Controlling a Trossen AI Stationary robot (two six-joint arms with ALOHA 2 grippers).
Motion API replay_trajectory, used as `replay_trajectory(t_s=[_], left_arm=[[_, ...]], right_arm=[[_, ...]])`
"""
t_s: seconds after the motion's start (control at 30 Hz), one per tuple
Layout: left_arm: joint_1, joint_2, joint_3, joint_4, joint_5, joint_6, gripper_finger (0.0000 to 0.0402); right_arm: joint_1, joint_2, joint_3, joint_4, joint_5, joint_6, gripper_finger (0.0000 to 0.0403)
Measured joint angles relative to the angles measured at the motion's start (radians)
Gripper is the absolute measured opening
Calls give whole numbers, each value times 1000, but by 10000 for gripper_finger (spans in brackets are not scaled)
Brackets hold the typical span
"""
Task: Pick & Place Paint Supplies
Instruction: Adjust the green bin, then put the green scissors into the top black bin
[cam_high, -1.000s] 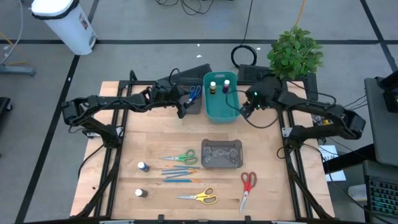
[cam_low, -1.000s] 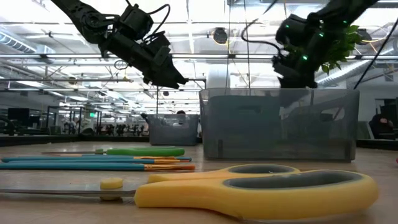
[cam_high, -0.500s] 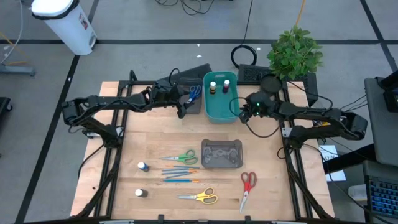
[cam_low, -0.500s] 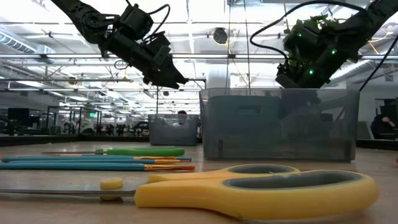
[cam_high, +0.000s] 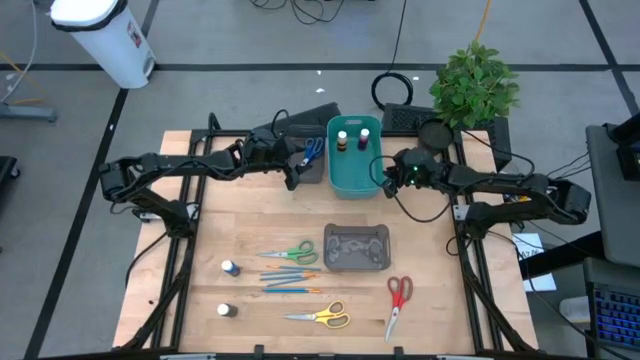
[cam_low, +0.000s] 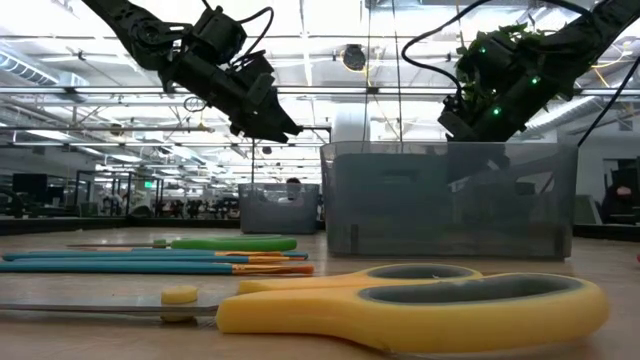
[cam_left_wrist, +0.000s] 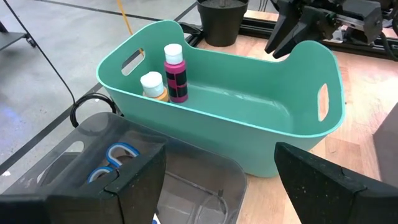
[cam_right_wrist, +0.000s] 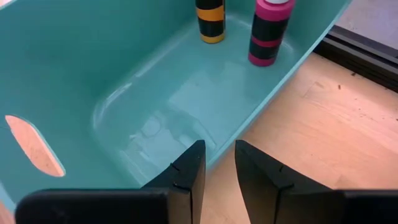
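High view: teal bin (cam_high: 355, 178) sits at 12 o'clock on the table (cam_high: 250, 320), two paint bottles (cam_high: 352, 138) in its far end. Blue scissors (cam_high: 311, 150) lie in the grey tray (cam_high: 308, 172) at the bin's 9 o'clock. Left gripper (cam_high: 293, 172) hangs over that tray; right gripper (cam_high: 392, 178) is at the bin's 3 o'clock rim. Toward 6 o'clock: green scissors (cam_high: 291, 254), brushes (cam_high: 290, 280), yellow scissors (cam_high: 320, 317), red scissors (cam_high: 397, 300), two loose bottles (cam_high: 228, 289), a second tray (cam_high: 356, 248).

Low view: both grippers are raised above the trays; yellow scissors (cam_low: 400, 305) nearest.

Left wrist view: left fingers (cam_left_wrist: 134, 183) spread wide, empty, above the tray with the blue scissors (cam_left_wrist: 112, 163).

Right wrist view: right fingers (cam_right_wrist: 186, 174) stand close together with a narrow gap, gripping the bin rim; pink-capped bottle (cam_right_wrist: 268, 31) and yellow-banded bottle (cam_right_wrist: 211, 17) stand upright inside.
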Motion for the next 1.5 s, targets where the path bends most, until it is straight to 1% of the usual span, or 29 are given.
replay_trajectory(t_s=[0.3, 0.43, 0.57, 0.67, 0.87, 0.97, 1.03, 1.1, 1.17, 1.33, 1.43, 1.5], left_arm=[[0, 0, 0, -2, -1, 0, 308], [0, -44, 0, -77, -2, 1, 308], [0, -140, 2, -213, -22, 10, 308], [-1, -218, 2, -345, -33, -19, 308], [-16, -350, 2, -668, 10, -97, 308], [-58, -412, 2, -816, 69, -136, 308], [-104, -445, 2, -868, 124, -183, 308], [-167, -471, 2, -894, 143, -229, 308], [-234, -485, 2, -908, 121, -254, 308], [-373, -471, 2, -910, 12, -266, 308], [-420, -423, 2, -859, -35, -252, 308], [-438, -380, 1, -785, -64, -214, 308]], right_arm=[[-1, -12, 0, -1, 7, -27, 76], [-1, -49, 0, -1, 7, -45, 76], [-1, -104, 0, -2, 7, -54, 76], [-1, -148, 0, -1, 7, -57, 76], [-1, -212, 0, -2, 4, -78, 76], [-1, -228, 0, 0, 4, -79, 76], [-1, -229, 0, 0, 4, -79, 76], [-1, -228, 0, -1, 4, -74, 76], [-1, -229, 0, 0, 4, -72, 76], [-1, -229, 0, 0, 4, -46, 76], [11, -228, 0, 1, 4, -46, 76], [25, -228, 0, 13, 3, -52, 76]])
